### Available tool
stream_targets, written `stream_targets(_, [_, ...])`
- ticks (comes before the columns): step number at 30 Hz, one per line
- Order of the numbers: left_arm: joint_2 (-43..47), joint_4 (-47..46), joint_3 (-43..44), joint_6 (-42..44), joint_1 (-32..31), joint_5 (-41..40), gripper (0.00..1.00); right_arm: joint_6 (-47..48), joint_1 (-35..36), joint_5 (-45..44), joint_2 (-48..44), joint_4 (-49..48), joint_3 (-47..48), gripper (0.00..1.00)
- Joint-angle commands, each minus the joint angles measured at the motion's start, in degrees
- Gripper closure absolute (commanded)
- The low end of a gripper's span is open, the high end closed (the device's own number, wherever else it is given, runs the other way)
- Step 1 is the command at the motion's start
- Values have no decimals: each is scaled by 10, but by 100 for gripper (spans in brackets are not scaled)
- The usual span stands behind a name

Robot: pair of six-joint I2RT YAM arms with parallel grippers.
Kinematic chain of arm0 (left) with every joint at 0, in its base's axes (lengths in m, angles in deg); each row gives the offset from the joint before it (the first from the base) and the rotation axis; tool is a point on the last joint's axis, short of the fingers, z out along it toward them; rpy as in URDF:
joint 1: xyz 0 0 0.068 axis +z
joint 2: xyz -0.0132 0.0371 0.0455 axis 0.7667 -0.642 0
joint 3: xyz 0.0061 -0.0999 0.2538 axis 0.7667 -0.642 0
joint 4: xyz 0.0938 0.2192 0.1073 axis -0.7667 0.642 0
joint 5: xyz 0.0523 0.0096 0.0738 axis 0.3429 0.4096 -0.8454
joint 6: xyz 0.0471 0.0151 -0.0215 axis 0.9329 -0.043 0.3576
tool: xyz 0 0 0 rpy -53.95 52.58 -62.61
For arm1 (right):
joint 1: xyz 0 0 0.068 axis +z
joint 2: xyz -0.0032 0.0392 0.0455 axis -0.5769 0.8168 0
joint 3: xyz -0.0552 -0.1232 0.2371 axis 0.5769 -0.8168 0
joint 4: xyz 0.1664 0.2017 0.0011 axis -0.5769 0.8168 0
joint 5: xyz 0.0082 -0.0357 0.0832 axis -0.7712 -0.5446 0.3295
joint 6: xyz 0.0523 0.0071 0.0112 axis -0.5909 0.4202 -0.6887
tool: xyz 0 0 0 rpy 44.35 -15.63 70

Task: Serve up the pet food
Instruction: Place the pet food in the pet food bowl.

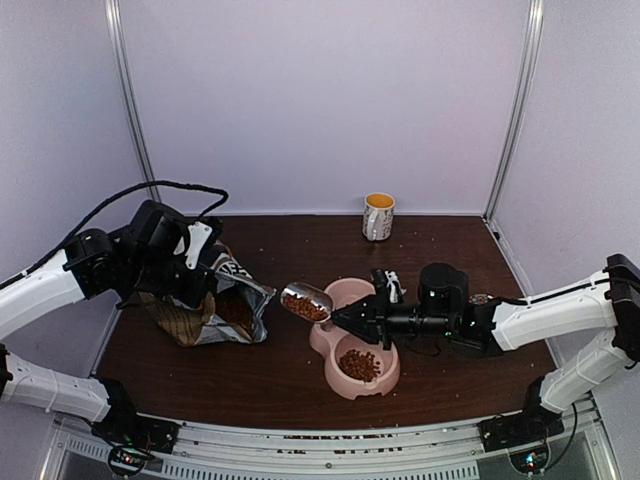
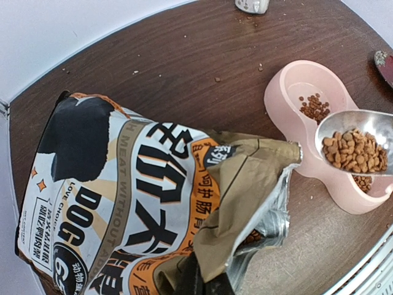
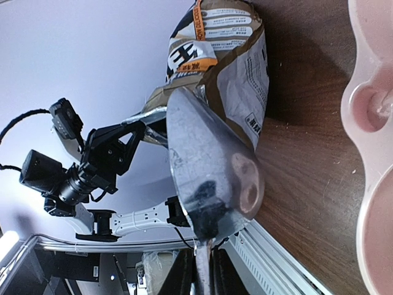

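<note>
Progress looks good from the top camera: the pet food [image 1: 360,364] lies in a fair pile in the near compartment of the pink double bowl [image 1: 358,394], and another helping sits in the metal scoop [image 1: 306,300], held level at the bowl's left rim, between the bowl and the opened bag [image 1: 215,310]. My right pincer [image 1: 342,318] reaches across the bowl, clenched on the scoop's handle. A mug [image 1: 378,216] stands well apart at the back of the worktop [image 1: 250,390]. From the left wrist, my left pincer [image 2: 206,279] is clamped on the torn top edge of the bag and holds its mouth up. The loaded scoop overlaps the near half of the bowl, the far compartment shows only a small cluster of pellets, and a few crumbs lie loose on the wood. From the right wrist I see just the scoop's underside, its handle pinched between my fingers [image 3: 183,276], with the bag behind it and the bowl's rim at the right edge; no pellets show in this view. I judge the serving well along: one compartment has its portion, this scoopful is not yet tipped, and the far compartment looks to want more.
</note>
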Motion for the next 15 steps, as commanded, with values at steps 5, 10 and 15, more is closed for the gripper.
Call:
stream_targets(5, [19,-29,8,-6,8,-45,100,31,-62,9,-47,22,-24,100])
stream_targets(10, [20,-21,10,-5,8,-60,100,37,-98,16,-59,27,-37,100])
stream_targets(15, [26,-15,9,-4,8,-79,100,67,-129,11,-81,90,-35,100])
